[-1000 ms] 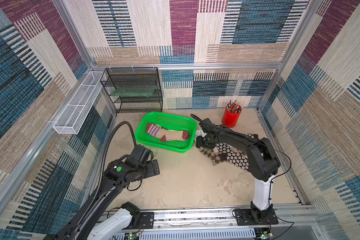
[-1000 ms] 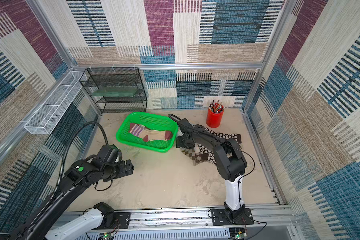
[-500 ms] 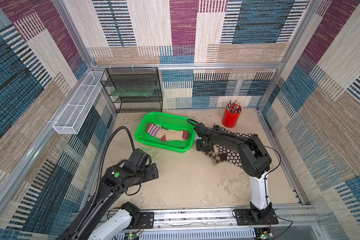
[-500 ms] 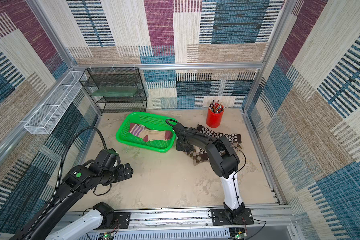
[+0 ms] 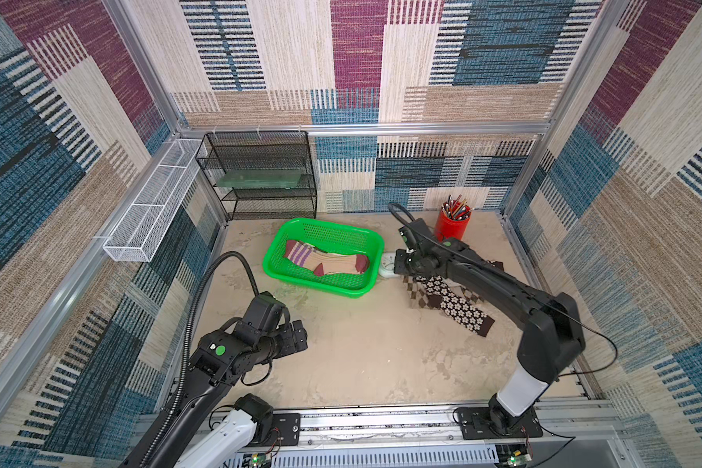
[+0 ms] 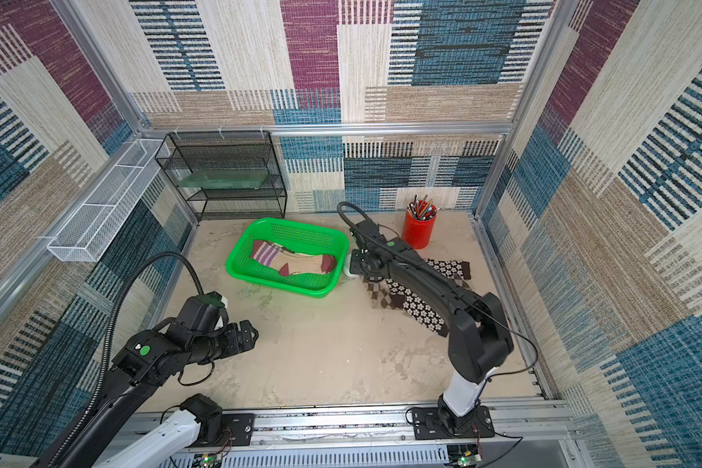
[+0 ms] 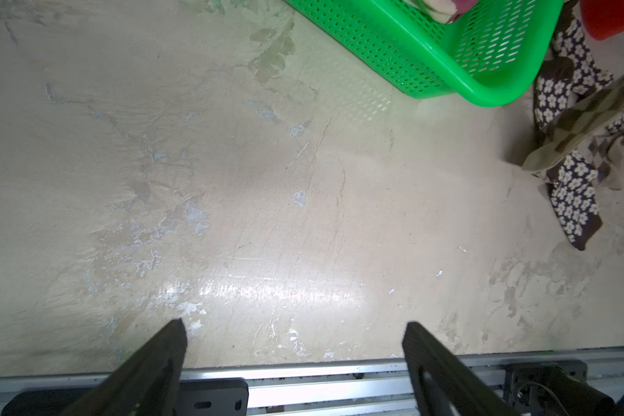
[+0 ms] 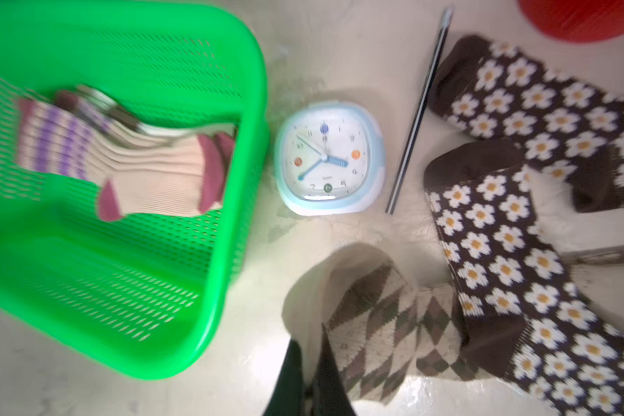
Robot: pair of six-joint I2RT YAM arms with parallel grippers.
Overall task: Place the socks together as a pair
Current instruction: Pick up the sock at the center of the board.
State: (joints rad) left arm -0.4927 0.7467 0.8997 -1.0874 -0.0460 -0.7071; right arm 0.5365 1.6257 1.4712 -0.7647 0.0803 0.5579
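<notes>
Right claw (image 8: 310,347): mine is closed tight, pinching the edge of the argyle sock (image 8: 386,324), whose pinched end stands raised over its own shadow.
Left claw (image 7: 293,324): spread wide with nothing in it, hanging over bare surface (image 7: 267,180) near my base rail.
Flowered socks (image 8: 501,252): two, lying on the surface, one touching the argyle sock.
Tan socks (image 8: 152,173): lying together in the green basket (image 8: 260,108).
Clock (image 8: 330,158): face up between the green basket and the flowered socks, with a pencil (image 8: 416,115) just beside it.
</notes>
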